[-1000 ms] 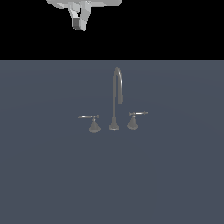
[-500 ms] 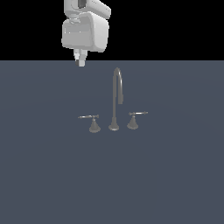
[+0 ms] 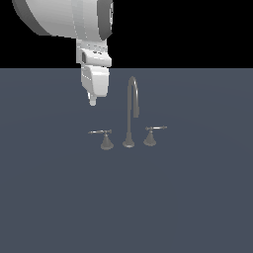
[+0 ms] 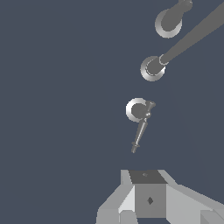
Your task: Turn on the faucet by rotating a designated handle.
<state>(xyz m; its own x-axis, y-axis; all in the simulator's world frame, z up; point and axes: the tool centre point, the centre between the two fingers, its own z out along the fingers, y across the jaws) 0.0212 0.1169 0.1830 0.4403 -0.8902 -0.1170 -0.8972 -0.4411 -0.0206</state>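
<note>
The faucet (image 3: 131,111) is a small grey set with a tall gooseneck spout on a round base. The handle (image 3: 104,138) stands on the exterior view's left of the spout, its thin lever pointing leftward. Its twin (image 3: 150,134) stands on the right. My gripper (image 3: 93,101) hangs above and slightly left of the handle, apart from it, fingers together and holding nothing. In the wrist view the handle (image 4: 139,118) lies just beyond my gripper (image 4: 146,177), with the spout base (image 4: 152,68) and the twin (image 4: 169,22) farther off.
The faucet stands on a flat dark blue-grey surface (image 3: 59,197) that fills the lower part of the exterior view. My large white arm link (image 3: 64,17) fills the upper left of that view.
My arm has come down and farther from the camera. The gripper has dropped from the top of the view to just above the leftward-lever handle. The faucet has not moved.
</note>
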